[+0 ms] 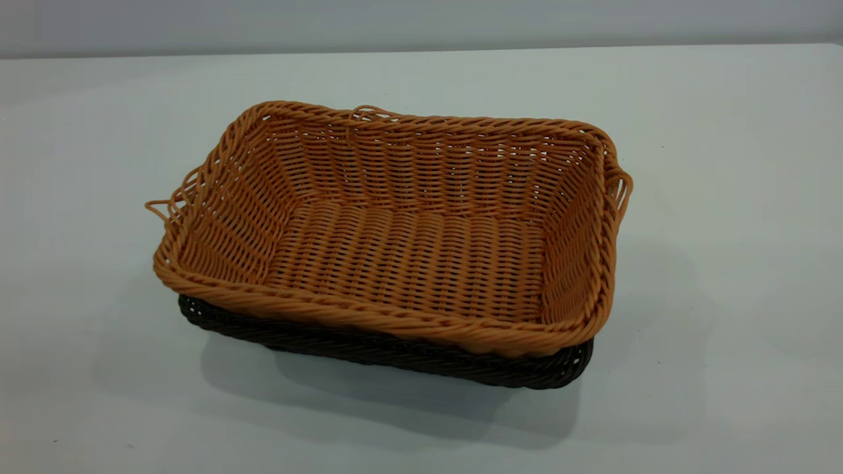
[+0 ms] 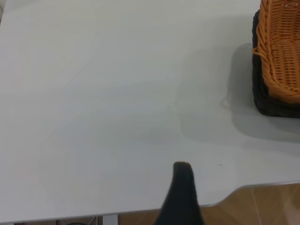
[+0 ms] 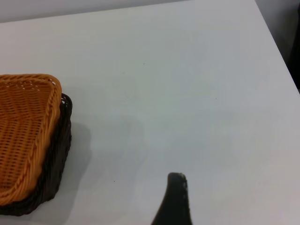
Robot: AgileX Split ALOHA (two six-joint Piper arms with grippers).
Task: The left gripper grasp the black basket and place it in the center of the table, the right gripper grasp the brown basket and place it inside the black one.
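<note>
Exterior view: the brown basket (image 1: 408, 230) sits nested inside the black basket (image 1: 395, 352), its rim riding above the dark rim, which shows only along the near edge and right corner. Both rest upright on the table (image 1: 724, 131), roughly mid-surface; no arm shows here. Left wrist view: the left gripper (image 2: 180, 197) appears as 1 blurred dark finger, well apart from the black basket (image 2: 269, 101) and holding nothing visible; whether its fingers are released or clenched, cannot tell. Brown basket (image 2: 281, 51) sits inside the dark one. Right wrist view: the right gripper (image 3: 174, 201), 1 dark finger only, also well apart from the black basket (image 3: 56, 159) holding the brown basket (image 3: 26, 131); finger state cannot be told.
</note>
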